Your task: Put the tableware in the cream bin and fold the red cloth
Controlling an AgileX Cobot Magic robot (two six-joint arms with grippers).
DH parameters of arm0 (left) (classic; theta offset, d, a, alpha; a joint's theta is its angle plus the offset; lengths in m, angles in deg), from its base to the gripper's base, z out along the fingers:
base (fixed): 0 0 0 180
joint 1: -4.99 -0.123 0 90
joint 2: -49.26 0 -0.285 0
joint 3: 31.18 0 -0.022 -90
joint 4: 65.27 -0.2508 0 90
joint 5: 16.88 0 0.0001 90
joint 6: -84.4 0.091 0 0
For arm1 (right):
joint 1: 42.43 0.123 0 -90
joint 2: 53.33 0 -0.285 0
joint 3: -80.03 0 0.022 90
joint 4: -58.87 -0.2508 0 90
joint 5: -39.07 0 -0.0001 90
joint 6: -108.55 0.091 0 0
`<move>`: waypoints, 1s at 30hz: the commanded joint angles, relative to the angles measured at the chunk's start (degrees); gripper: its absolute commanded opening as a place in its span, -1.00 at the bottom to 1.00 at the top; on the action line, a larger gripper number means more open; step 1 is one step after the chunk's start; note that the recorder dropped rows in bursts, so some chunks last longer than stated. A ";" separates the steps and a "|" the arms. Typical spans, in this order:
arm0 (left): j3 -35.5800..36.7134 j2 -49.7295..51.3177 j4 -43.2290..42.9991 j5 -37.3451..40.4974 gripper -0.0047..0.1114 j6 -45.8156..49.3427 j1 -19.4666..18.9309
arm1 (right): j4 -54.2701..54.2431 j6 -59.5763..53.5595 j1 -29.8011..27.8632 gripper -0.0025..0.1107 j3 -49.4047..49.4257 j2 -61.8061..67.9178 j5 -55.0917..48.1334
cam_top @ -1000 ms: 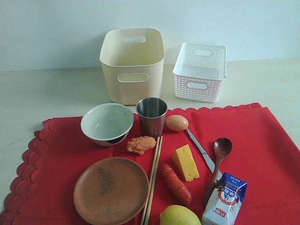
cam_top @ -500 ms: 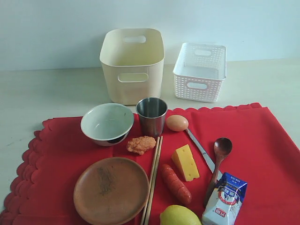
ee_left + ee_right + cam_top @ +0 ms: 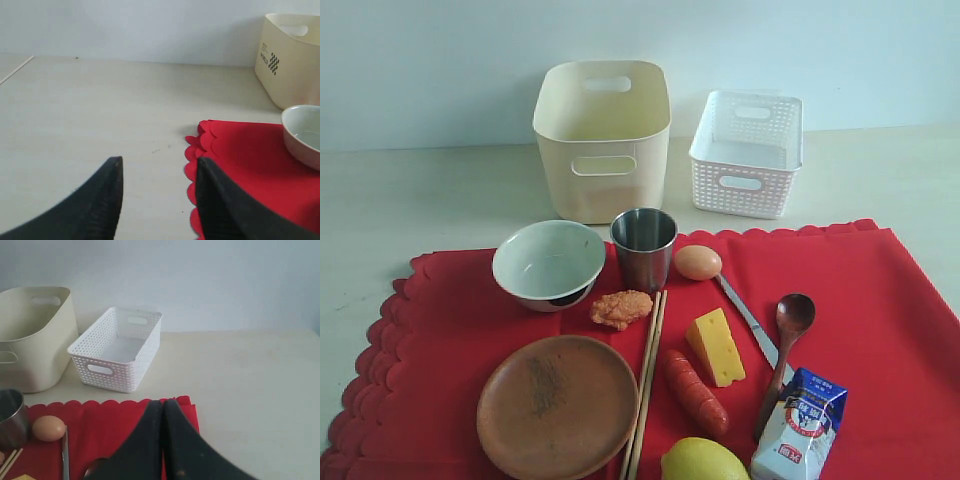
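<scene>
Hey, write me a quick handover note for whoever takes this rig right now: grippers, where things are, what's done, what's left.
Left gripper open, empty, near the red cloth's edge.
Right gripper shut, holding nothing.
Bowl, steel cup, wooden plate, chopsticks, knife, spoon: all on the cloth.
Cream bin stands behind it.
Done: nothing.
Left: bin all six pieces, then fold the cloth.

Bowl (image 3: pixel 548 262), cup (image 3: pixel 644 248), plate (image 3: pixel 558 405), chopsticks (image 3: pixel 646 385), knife (image 3: pixel 748 322), spoon (image 3: pixel 785 350) sit on red cloth (image 3: pixel 880 330) near cream bin (image 3: pixel 603 150).
</scene>
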 commanded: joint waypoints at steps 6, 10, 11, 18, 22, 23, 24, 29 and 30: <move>0.14 -0.35 -0.04 -0.43 -0.14 -0.29 -0.15 | 0.24 -0.19 0.16 -0.96 -0.47 0.28 0.27; 0.14 -0.35 -0.04 -0.43 -0.14 -0.29 -0.15 | 0.24 -0.19 0.16 -0.96 -0.47 0.28 0.27; 0.14 -0.35 -0.04 -0.43 -0.14 -0.29 -0.15 | 0.24 -0.19 0.16 -0.96 -0.47 0.28 0.27; 0.14 -0.35 -0.04 -0.43 -0.14 -0.29 -0.15 | 0.24 -0.19 0.16 -0.96 -0.47 0.28 0.27; 0.14 -0.35 -0.04 -0.43 -0.14 -0.29 -0.15 | -1.61 -0.19 0.16 -0.96 -0.47 0.28 -0.12; 0.14 -0.35 -0.04 -0.43 -0.14 -0.29 -0.15 | -2.21 -0.29 0.16 -0.96 -0.47 0.64 -0.12; 0.14 -0.35 -0.04 -0.43 -0.14 -0.29 -0.15 | -2.70 -0.29 0.16 -0.96 -0.47 1.01 -0.30; 0.14 -0.35 -0.04 -0.43 -0.14 -0.29 -0.15 | -8.21 -6.00 0.29 -0.96 -3.94 7.74 -5.51; 0.14 -0.35 -0.04 -0.43 -0.14 -0.29 -0.15 | -11.62 -9.95 0.29 -0.96 -5.10 10.02 -6.74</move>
